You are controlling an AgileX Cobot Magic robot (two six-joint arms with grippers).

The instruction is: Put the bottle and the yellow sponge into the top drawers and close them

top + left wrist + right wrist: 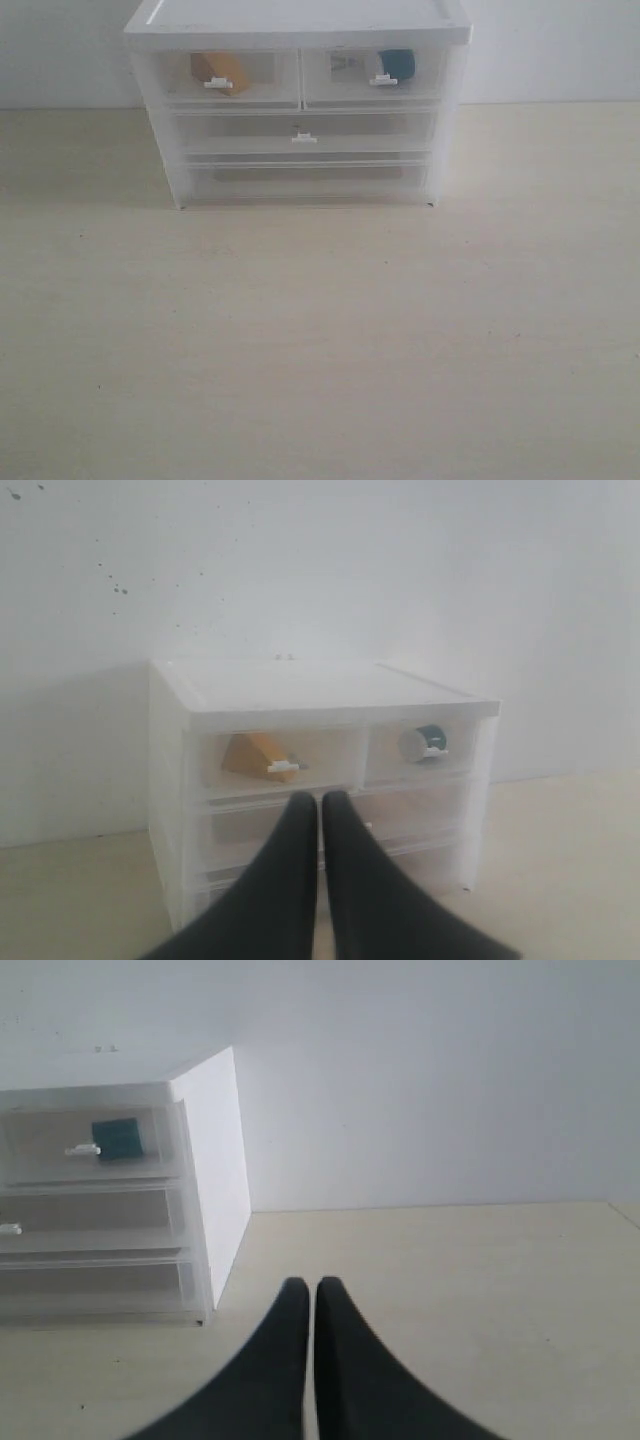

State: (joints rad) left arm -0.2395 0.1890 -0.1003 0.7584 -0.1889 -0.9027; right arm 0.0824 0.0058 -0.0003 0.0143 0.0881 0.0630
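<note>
Closed finger against finger, the left claw (320, 802), a pair of curved black plastic fingers, holds nothing. It faces the front of a small cabinet of white translucent plastic (298, 22) from a little way off, without touching it. The cabinet stands on a pale wooden tabletop (320, 340) against a white wall (320, 570). On the cabinet's left side, the left top drawer (272, 88), a small translucent white box with a white tab handle (218, 84), sits pushed in flush with the frame. The yellow sponge (222, 68), a wedge of yellow-orange foam, lies inside it just behind the handle. Beside it, the right top drawer (335, 90) is likewise shut flush. The bottle (393, 63), squat white plastic with a teal-blue label, rests within near that drawer's own tab, seemingly on its side with a round white end toward the front. Beneath this pair, the upper wide drawer (240, 128) and the one under it are pushed in too. Farthest right, the right claw (311, 1285) has its black fingers pressed together on nothing, over bare tabletop off the cabinet's right flank and apart from it.
</note>
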